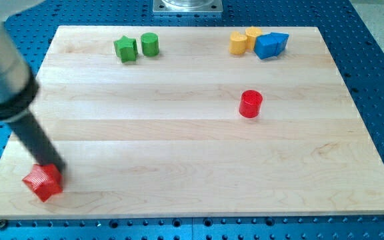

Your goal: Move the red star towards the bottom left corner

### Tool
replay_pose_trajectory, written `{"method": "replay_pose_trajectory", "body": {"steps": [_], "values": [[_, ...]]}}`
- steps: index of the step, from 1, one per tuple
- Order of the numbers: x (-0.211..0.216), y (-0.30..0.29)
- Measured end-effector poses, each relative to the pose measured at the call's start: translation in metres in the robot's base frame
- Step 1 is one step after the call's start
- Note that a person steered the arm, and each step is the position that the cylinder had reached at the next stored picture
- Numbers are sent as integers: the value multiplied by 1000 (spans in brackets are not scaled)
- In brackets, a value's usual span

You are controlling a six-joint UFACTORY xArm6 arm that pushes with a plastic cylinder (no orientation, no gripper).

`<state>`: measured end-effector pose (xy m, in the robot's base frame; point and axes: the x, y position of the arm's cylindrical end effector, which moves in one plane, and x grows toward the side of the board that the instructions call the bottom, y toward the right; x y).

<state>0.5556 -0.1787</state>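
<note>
The red star (42,183) lies near the board's bottom left corner. My tip (55,168) rests against the star's upper right side, touching it. The dark rod runs up and to the view's left from there, blurred at the top left.
A red cylinder (250,104) stands right of centre. A green star (125,49) and a green cylinder (150,44) sit at the top left. Two yellow blocks (239,43) (253,35) and two blue blocks (267,46) (281,41) cluster at the top right. The wooden board (192,167) lies on a blue perforated table.
</note>
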Motion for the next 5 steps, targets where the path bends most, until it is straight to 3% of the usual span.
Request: {"method": "replay_pose_trajectory", "body": {"steps": [2, 3, 4, 5], "values": [[-51, 214], [-76, 366], [-135, 391], [-137, 325]]}}
